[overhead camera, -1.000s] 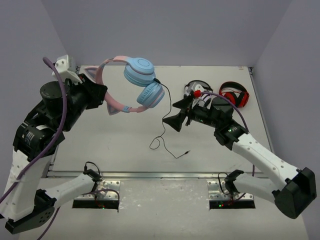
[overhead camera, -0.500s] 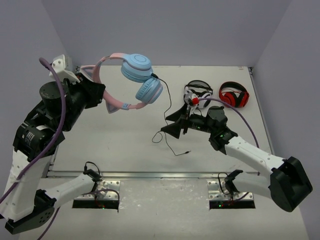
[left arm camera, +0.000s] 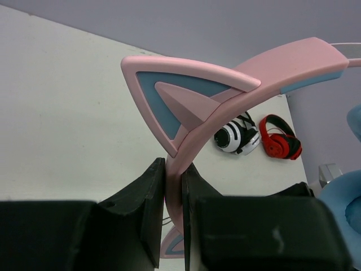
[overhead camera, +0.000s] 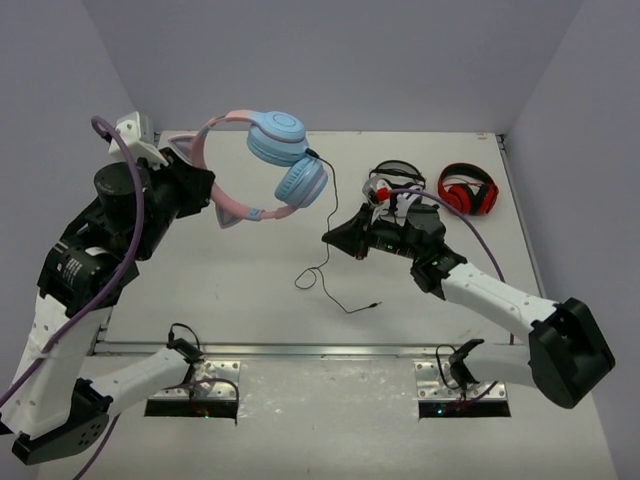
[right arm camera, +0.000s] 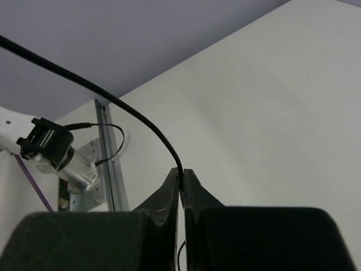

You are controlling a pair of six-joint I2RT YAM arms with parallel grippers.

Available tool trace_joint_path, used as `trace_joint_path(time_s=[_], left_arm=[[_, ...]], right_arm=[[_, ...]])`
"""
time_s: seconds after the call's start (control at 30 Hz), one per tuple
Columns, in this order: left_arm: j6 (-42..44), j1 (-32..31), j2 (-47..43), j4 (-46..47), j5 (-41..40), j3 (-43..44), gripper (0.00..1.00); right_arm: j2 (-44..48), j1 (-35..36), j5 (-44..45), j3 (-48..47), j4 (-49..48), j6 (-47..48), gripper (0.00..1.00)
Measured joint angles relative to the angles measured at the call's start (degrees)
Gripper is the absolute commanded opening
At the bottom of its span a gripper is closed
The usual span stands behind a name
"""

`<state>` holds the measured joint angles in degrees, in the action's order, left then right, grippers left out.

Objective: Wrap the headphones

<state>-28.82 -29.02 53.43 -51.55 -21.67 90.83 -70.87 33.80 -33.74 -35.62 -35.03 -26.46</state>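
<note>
Two holds now: just nips the black cable (right arm camera: 148, 126) in the right gripper (right arm camera: 181, 175), keeps the headphones (overhead camera: 277, 138) aloft over the table (overhead camera: 230, 290), headband (left arm camera: 254, 73) clamped in the left gripper (left arm camera: 173, 192), so ready for winding.

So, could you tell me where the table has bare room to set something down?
The widest bare patch of table lies near-left, between the left end effector and the cable slack. A thin strip runs along the far edge. The right is crowded: white-and-black pair, red pair, right end effector.
</note>
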Motion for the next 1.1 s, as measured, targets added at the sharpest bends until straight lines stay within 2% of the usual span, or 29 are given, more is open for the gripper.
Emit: trace_joint_path(time_s=[0.1,0.27,0.4,0.53,0.63,0.73,0.83,1.1], left_arm=[[1.0,0.0,0.2,1.1,-2.9,-1.1,0.00],[6.7,0.0,0.0,8.2,-12.1,-12.5,0.00],[12.5,0.0,2.3,11.1,-13.6,-21.4,0.00],[17.7,-1.6,10.6,14.5,-8.7,-25.7,0.00],[21.7,-6.0,16.3,15.3,-4.3,-28.0,0.00],[25.3,-11.4,18.3,15.3,1.1,-29.5,0.00],[27.8,-16.1,18.0,15.8,7.5,-29.6,0.00],[30.6,-22.5,18.8,15.9,19.8,-29.4,0.00]], right_arm=[[2.8,0.0,3.9,0.7,3.0,1.3,0.01],[22.1,0.1,20.8,5.7,14.7,5.2,0.01],[31.9,0.0,28.9,1.4,24.3,10.6,0.01],[30.8,0.0,32.1,-8.2,32.8,16.1,0.01],[27.5,0.0,32.6,-15.0,39.5,19.7,0.01],[24.4,0.0,32.8,-18.8,43.4,22.4,0.01],[21.7,0.0,33.3,-19.2,46.2,24.8,0.01],[16.1,0.0,33.3,-19.2,49.4,27.6,0.01]])
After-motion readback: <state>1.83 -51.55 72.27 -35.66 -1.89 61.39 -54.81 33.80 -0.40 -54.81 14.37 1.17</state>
